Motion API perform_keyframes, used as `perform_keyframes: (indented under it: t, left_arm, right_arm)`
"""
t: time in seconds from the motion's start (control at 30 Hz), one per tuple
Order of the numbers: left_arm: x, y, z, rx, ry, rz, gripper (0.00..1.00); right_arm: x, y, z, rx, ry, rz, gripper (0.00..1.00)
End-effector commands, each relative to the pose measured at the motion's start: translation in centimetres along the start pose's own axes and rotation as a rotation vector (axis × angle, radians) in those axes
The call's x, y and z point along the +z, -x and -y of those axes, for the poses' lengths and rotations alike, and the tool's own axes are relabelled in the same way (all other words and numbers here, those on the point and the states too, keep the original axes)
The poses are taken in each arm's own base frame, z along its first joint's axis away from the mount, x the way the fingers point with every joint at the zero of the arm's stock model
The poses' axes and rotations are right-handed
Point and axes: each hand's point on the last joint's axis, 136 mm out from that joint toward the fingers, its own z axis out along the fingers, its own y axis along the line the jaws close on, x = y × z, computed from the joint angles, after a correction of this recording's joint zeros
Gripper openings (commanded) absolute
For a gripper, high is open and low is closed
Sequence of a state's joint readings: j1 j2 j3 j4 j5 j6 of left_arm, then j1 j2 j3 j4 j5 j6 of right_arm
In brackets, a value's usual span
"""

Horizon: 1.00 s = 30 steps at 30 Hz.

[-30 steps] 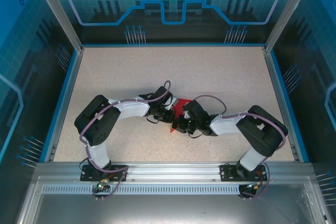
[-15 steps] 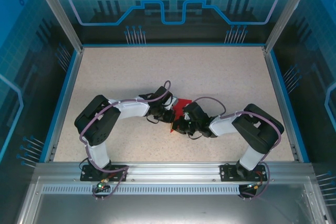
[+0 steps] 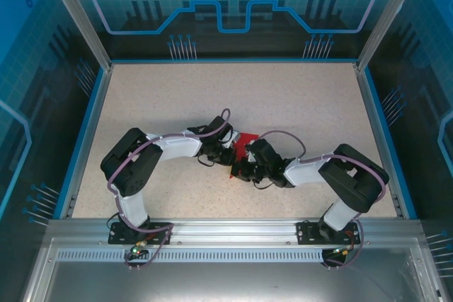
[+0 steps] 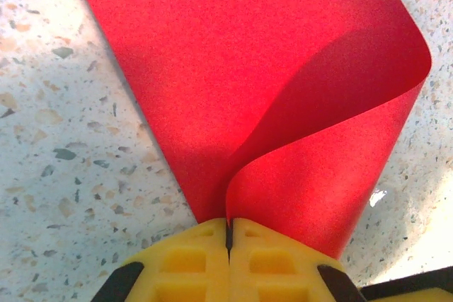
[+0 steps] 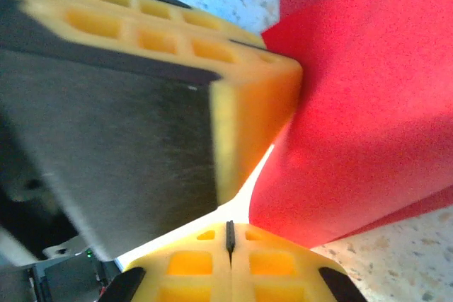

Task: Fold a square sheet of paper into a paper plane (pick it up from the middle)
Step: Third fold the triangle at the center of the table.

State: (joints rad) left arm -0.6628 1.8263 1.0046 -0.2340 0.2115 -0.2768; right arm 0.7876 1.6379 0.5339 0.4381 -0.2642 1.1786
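The square sheet of paper [image 3: 245, 146] is bright red and lies at the table's middle, between both grippers. In the left wrist view the sheet [image 4: 269, 68] is partly flat on the table, and one flap curls up and over to the right. My left gripper [image 4: 228, 230] is shut on the paper where the flap rises. My right gripper [image 5: 228, 233] is shut with nothing in its seam, and the red sheet [image 5: 368, 104] runs beside and under its right finger. From above, the left gripper [image 3: 231, 154] and right gripper [image 3: 239, 167] almost touch. A left finger [image 5: 248, 104] looms close ahead of the right wrist camera.
The speckled table [image 3: 283, 97] is ringed by a blue rim and a metal frame with clear panels. Both arms bend inward from their bases at the near edge. Open tabletop spreads behind and to both sides of the grippers.
The right arm has shifted slightly, but its gripper is still about as close to the left one over the paper. The left arm has held still, and both grippers stay shut.
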Motion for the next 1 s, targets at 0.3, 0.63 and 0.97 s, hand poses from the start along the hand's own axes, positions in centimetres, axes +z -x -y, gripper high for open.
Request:
perform_keyframes:
  t: [0.3,0.63,0.97]
  left_arm:
    - [1.5,-2.3,-1.5,0.013,0.047,-0.098,0.0]
    - [1.5,-2.2,-1.4,0.01,0.04,-0.095,0.0]
    - [1.5,-2.1,-1.2,0.009,0.033,-0.096,0.01]
  right_arm:
    - [1.0,-0.6,1.7,0.024,-0.029,-0.01,0.0]
    - [-7.1,5.3,3.6,0.022,-0.154,0.174,0.04]
    - [-5.8,10.7,2.6,-0.045,-0.148,0.074,0.01]
